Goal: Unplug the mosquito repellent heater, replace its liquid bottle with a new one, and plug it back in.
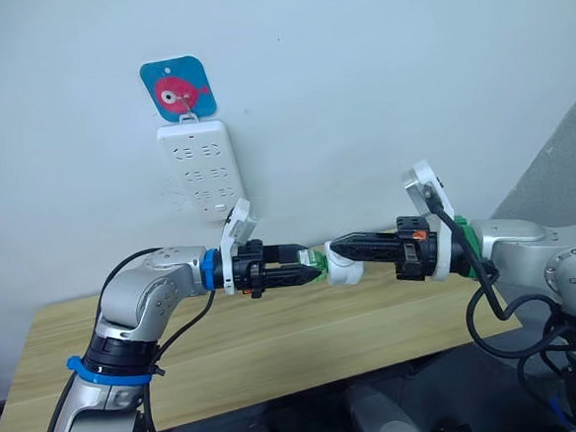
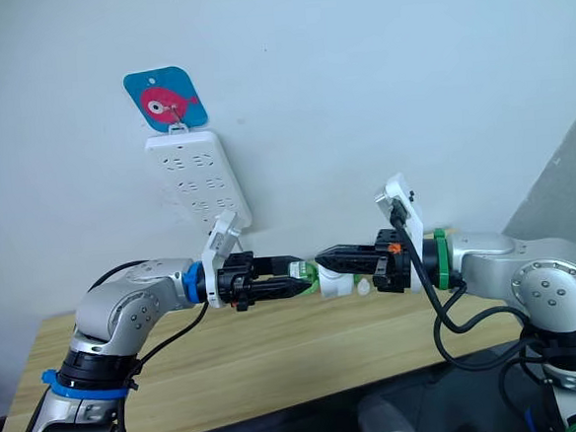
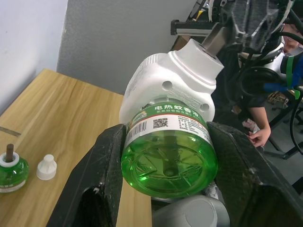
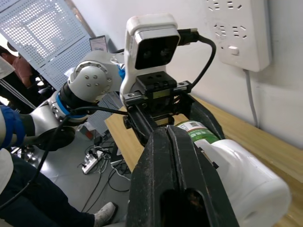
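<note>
— Where do the two head views look from?

— From above and behind the arms, facing a white wall with a power strip [image 1: 202, 169] and the wooden desk [image 1: 277, 345] below it. Both share that scene, slightly offset.

— And the wrist views?

— Each looks along its own hand, very near. The left one faces the green bottle [image 3: 169, 153] and white heater [image 3: 173, 80]; the right one looks back at the left hand [image 4: 158, 101], with the same bottle and strip shared.

white mosquito repellent heater [image 3: 170, 82] | unplugged, held midair over table | green liquid bottle [image 3: 169, 153] attached
</note>
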Controlling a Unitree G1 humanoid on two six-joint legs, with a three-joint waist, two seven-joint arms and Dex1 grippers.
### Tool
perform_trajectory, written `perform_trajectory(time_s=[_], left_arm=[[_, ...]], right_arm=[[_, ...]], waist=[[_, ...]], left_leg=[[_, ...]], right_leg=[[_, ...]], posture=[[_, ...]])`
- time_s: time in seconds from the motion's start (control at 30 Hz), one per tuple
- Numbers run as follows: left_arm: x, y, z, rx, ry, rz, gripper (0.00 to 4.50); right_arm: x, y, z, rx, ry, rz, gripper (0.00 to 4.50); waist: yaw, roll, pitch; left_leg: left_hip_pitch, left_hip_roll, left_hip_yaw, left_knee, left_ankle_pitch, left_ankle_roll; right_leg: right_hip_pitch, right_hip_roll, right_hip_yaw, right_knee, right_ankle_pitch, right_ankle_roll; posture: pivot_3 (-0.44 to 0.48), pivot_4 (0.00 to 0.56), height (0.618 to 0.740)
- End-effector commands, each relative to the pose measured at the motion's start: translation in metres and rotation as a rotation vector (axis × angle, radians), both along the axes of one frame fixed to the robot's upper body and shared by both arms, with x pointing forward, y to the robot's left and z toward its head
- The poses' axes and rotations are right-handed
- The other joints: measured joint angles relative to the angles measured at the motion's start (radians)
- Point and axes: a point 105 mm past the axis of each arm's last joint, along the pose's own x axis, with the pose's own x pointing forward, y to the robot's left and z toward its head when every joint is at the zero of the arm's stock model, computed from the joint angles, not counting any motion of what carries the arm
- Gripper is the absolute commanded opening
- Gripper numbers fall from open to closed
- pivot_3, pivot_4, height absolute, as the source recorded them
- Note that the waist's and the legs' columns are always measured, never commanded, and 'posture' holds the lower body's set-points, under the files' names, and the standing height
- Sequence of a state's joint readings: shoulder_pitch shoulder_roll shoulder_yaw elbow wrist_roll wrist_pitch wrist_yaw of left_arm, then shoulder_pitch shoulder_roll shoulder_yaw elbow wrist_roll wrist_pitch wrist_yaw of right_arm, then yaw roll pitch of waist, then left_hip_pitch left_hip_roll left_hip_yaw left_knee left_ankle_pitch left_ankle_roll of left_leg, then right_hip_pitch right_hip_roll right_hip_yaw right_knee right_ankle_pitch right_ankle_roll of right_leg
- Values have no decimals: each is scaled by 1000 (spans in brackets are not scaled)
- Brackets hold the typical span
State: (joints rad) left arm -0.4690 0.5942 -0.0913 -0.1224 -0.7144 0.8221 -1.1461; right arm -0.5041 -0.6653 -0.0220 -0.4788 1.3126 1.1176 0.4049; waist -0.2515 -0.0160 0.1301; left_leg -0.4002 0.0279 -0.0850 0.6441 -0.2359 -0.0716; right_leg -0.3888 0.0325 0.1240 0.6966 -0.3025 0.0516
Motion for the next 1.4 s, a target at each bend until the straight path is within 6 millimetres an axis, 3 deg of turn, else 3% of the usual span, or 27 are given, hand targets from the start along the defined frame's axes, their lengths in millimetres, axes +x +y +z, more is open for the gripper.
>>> perform_trajectory(time_s=[0.03,0.43,0.6,0.77,0.93,1.4], left_arm=[[-14,-7,21,-60,-68,-99,2335],[5,4,17,-132,23,43,2334],[15,12,22,-243,168,105,2334],[5,16,27,-259,259,47,2334],[-2,14,29,-247,267,3,2334],[-10,17,23,-239,261,-47,2333]], right_arm=[[6,-2,9,11,-55,-30,0],[-16,-13,44,153,-75,57,0],[-13,-35,40,130,-86,-71,978],[-12,-48,15,-47,-144,-121,2719],[-12,-45,8,-81,-163,-70,4445],[-2,-25,2,-56,-60,84,4500]], waist=[[0,0,0],[1,0,0],[3,0,0],[0,0,0],[-5,0,-1],[-14,0,-1]], left_leg=[[0,0,0,0,0,0],[0,0,0,0,0,0],[0,0,0,0,0,0],[-1,0,0,0,0,0],[1,0,1,0,0,0],[0,0,1,0,0,0]], right_leg=[[0,0,0,0,0,0],[0,0,0,0,0,0],[0,0,0,0,0,0],[0,0,0,-1,0,0],[0,0,0,-1,0,0],[0,0,0,-1,0,0]], posture=[[-275,61,740],[-277,62,740],[-291,61,740],[-307,59,740],[-312,58,740],[-299,56,740]])
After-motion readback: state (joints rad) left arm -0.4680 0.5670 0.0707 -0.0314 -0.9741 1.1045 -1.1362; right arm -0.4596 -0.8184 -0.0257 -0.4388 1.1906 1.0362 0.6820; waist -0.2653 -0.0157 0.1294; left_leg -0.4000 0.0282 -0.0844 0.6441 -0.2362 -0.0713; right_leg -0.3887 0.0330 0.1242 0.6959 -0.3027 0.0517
